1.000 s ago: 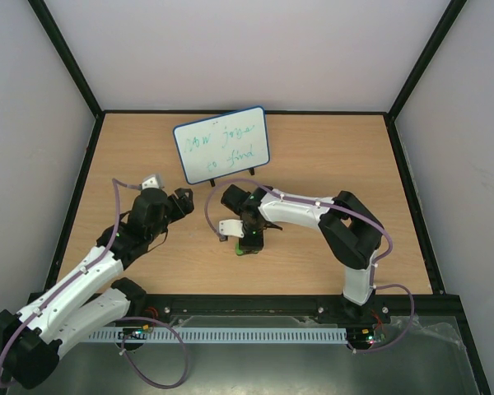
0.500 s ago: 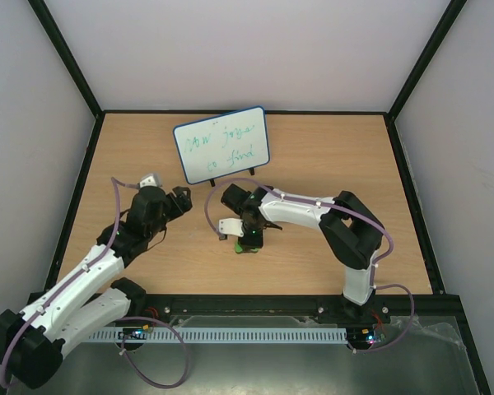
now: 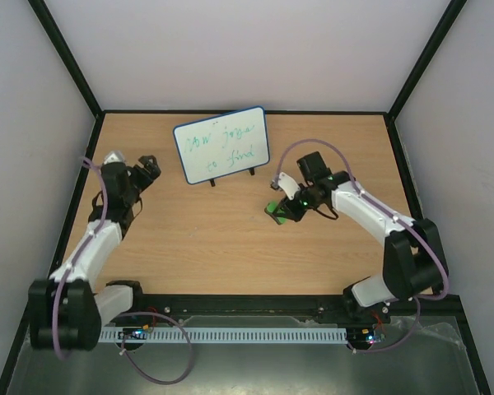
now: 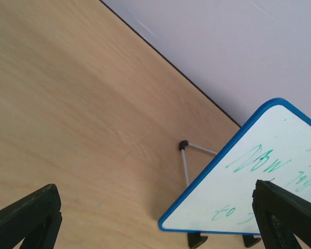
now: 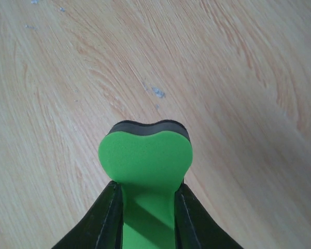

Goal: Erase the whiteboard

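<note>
Whiteboard (image 3: 221, 145) (upright) near table (image 3: 230, 247) back edge

The whiteboard (image 3: 222, 146) stands on the table (image 3: 189, 243), behind and left of the eraser (image 3: 273, 211).

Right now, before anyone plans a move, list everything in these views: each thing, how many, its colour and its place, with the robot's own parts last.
small rectangular blue-framed whiteboard: one, white with green handwriting, standing on black feet at the far middle of the table.
heart-shaped foam eraser: one, green with a black layer, right of centre.
wooden table: one, light brown, under everything.
left gripper: one, black, open, left of the whiteboard.
right gripper: one, black, shut on the eraser.
</note>
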Tool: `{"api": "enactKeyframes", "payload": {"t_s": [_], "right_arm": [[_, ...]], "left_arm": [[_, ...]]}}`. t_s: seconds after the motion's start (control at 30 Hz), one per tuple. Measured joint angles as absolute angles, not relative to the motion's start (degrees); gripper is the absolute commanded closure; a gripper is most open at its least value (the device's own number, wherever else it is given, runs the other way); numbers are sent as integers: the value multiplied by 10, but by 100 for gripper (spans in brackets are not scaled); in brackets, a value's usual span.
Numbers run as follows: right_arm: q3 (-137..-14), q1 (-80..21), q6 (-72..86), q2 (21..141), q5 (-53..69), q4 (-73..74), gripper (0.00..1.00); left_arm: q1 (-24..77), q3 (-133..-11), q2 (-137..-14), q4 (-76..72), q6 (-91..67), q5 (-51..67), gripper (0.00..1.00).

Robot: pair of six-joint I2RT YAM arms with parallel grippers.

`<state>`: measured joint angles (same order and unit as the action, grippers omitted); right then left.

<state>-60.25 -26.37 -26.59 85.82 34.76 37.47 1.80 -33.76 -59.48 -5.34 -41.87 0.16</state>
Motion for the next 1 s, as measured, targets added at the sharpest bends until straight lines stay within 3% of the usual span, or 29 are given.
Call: {"api": "enactKeyframes", "payload": {"t_s": [0.17,0.33,0.67,1.0], "right_arm": [[-514,-224,-211,804,383,308,98],[-502,-195,-190,797,408,274,98],[-484,-194,-189,767,426,257,98],[-482,-194,-196,766,430,254,98]], "left_arm": [[-7,-376,-743,-185,-386,123,6],[-6,-485,-867,-259,-360,208,0],[-1,-717,-1038,-248,-324,306,11],[30,-660,-996,-148,-249,319,15]]}}
